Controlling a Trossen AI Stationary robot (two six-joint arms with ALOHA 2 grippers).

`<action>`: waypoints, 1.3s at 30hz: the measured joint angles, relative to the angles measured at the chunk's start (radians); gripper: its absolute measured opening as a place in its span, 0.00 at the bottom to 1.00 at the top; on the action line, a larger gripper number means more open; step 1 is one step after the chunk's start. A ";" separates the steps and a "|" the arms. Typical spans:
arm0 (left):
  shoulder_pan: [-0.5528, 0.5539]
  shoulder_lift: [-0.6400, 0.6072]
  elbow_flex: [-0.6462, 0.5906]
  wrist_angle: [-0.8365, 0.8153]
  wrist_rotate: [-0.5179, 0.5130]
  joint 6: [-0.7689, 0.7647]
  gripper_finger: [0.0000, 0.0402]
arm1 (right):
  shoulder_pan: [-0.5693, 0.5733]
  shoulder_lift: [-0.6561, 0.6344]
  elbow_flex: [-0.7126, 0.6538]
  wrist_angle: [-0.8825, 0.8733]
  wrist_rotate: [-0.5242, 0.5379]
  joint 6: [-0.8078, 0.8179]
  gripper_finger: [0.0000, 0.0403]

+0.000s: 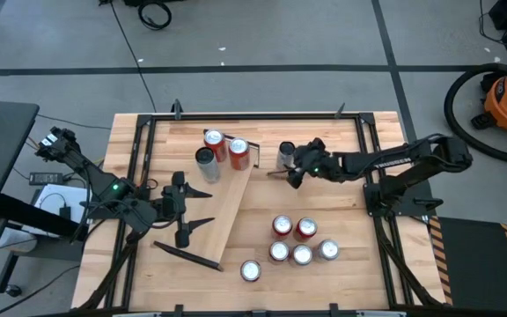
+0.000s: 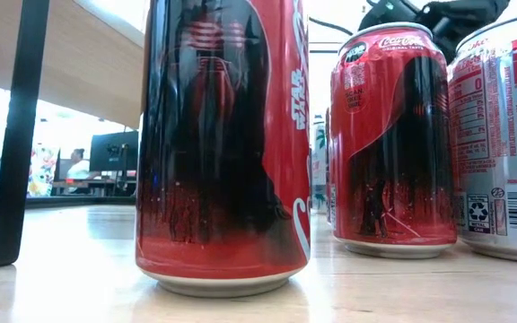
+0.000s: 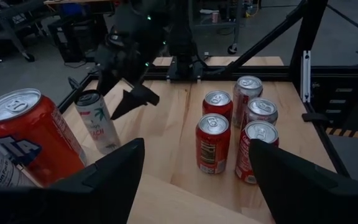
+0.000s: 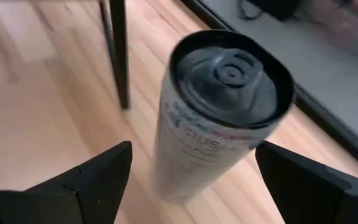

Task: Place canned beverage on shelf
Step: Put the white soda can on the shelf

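**A:** Start at the right gripper point(image 4: 188, 180). What are its fingers point(image 4: 73, 180) doing?

**B:** They are spread wide with nothing held. The white can point(image 4: 219, 118) stands upright just ahead of them and roughly centred on the gap, not touched by either finger as far as I can see.

**A:** How would you expect it to handle?

**B:** My guess is a thin, stiff metal wall, smooth and a little slippery, and fairly weighty if it is full. Squeeze too hard and it could dent. I would close on the middle of the body, below the rim, so it stays upright.

**A:** Where does it sit on the table point(image 1: 341, 167)?

**B:** Near the far edge, about the middle, just right of the far end of the shelf point(image 1: 227, 207). The plank lies at a slant and already carries three cans at that end.

**A:** And the left gripper point(image 1: 186, 214)?

**B:** It waits toward the table's left edge, at the shelf's left side, fingers open and empty. A group of red and silver cans point(image 1: 302, 239) stands nearer the front right.
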 joint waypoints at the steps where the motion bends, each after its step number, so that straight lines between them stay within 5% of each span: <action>1: 0.000 0.000 0.000 0.000 0.000 -0.003 0.75 | -0.017 -0.015 -0.028 0.048 -0.022 -0.010 0.87; 9: 0.000 0.000 0.000 0.001 0.000 -0.008 0.75 | -0.137 -0.065 -0.159 0.312 -0.276 -0.083 0.87; 24: 0.003 0.000 0.000 0.000 0.000 -0.008 0.75 | -0.179 -0.058 -0.161 0.434 -0.322 -0.191 0.88; 39: 0.034 0.007 0.000 -0.010 0.004 -0.008 0.75 | -0.214 0.121 -0.161 0.681 -0.380 -0.202 0.86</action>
